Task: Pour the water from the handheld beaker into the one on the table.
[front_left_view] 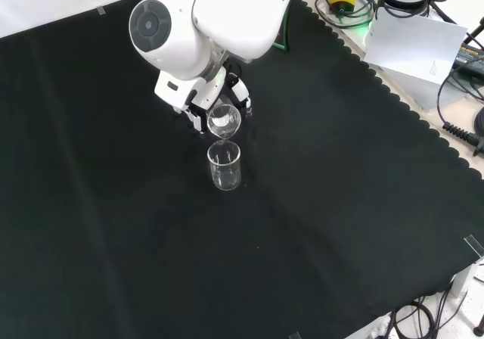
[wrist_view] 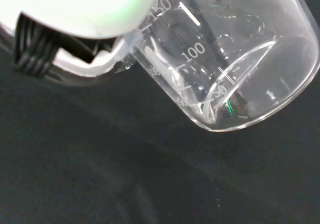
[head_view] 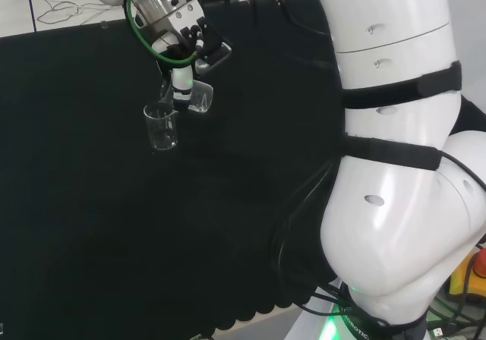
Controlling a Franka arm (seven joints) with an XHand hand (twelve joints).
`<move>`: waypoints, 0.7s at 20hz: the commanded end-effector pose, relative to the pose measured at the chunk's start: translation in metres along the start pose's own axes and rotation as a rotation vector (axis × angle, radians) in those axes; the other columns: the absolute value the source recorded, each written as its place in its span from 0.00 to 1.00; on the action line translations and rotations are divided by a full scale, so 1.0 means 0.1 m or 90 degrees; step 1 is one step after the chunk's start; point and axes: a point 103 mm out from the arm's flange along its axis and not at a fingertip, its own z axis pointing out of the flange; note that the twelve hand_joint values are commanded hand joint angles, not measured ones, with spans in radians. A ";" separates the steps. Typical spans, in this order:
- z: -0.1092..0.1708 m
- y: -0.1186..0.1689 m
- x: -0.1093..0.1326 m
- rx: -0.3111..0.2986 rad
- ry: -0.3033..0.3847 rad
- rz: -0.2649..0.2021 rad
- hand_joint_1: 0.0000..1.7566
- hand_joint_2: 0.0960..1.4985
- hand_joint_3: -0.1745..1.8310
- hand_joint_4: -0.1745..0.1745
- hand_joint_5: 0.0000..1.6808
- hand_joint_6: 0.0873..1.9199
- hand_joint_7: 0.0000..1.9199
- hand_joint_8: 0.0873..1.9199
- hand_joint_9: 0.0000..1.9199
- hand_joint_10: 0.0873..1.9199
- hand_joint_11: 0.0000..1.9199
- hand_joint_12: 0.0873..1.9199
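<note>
2 clear beakers are seen on and over the black cloth. In the head view, the handheld beaker is held tilted, its mouth lowered toward the table beaker, which stands upright on the cloth just beside it, to its lower left. The hand is grasping the handheld beaker, its black and white fingers being curled round the glass.

In the front view the arrangement is turned: the handheld beaker is seen mouth-on as a round rim, directly above and just behind the table beaker. Whether the 2 rims touch cannot be told from either view. Much of the hand is hidden there by the arm's own white link with its round grey cap, which stands in front of it.

The wrist view gives what the others do not: the handheld beaker is shown close and strongly tilted, with printed graduation marks on its wall and a small pool of water gathered at its lowest corner. A blurred white part of the hand covers the glass on one side.

At the cloth's scalloped edge in the front view, a sheet of white paper and some cables are seen, well apart from the beakers.
</note>
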 end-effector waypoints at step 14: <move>-0.09 0.03 0.07 0.055 -0.067 0.030 0.74 0.29 0.54 0.61 0.75 0.39 0.76 0.22 0.70 0.17 0.58 0.43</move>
